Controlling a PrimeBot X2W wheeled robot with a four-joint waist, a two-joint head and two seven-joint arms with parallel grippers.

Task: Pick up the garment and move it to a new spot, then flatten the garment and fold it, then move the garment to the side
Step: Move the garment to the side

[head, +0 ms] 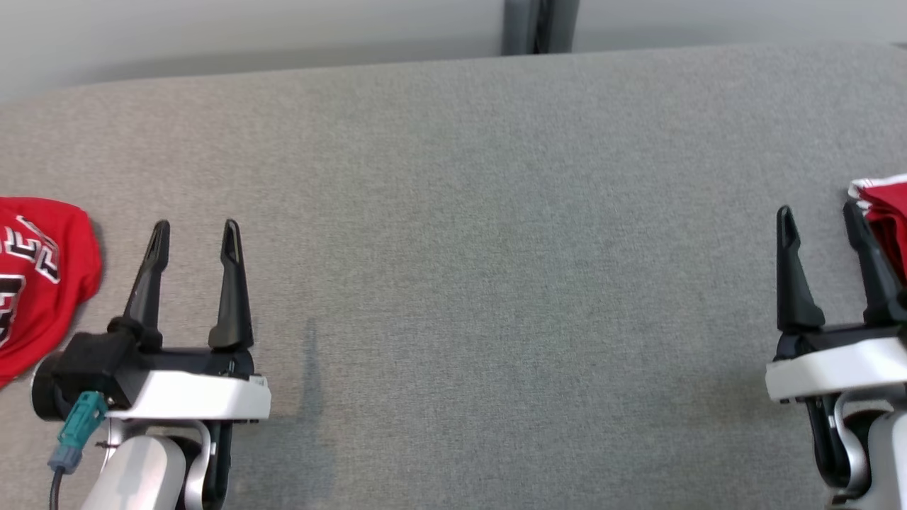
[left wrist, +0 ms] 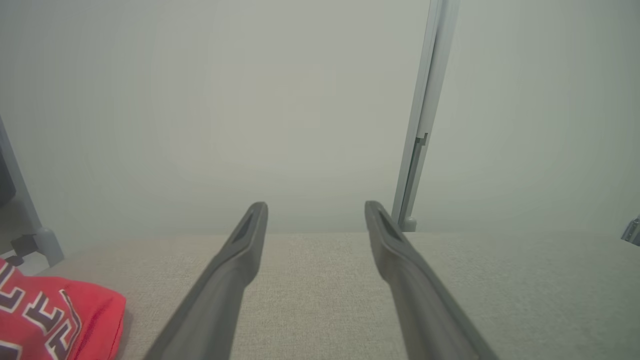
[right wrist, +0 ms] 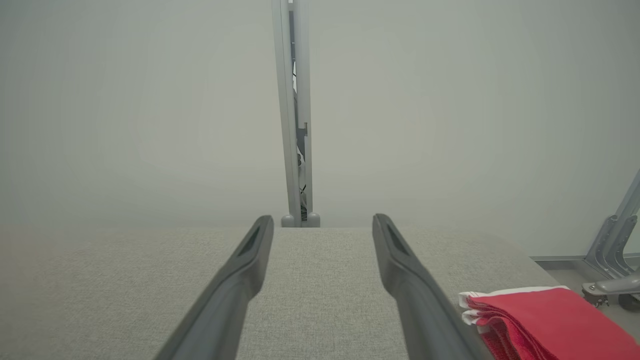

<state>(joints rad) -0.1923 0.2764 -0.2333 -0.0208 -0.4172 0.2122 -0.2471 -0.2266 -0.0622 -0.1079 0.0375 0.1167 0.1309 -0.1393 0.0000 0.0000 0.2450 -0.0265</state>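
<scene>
Two grippers poised over the grey bench (head: 496, 248), both spread wide and holding nothing: left gripper (head: 196, 225) at the near left, right gripper (head: 816, 210) at the near right, fingers pointing toward the far wall. Between them, bare bench. Garment (head: 42, 283), red with white-and-black lettering, lying loosely rounded on the bench at the far left, near the left gripper's outer finger but apart from it, and partly cut off by the edge of the head view. Folded red pile (head: 882, 212) with white trim at the far right, close beside the right gripper's outer finger; touching or just clear, impossible to tell. Most likely the very first step: the pick-up, not yet begun, no cloth touched. Less likely, going by the neat pile on the right, a pause between one piece and the next. Next move, as a guess: swing the left gripper out to the left and down onto the nearest edge of the garment, pinch a fold of cloth, lift clear and carry toward the open middle of the bench. Called for: a low approach to catch thin cloth lying flat, a firm pinch against slipping, and enough lift to keep trailing cloth from dragging.
</scene>
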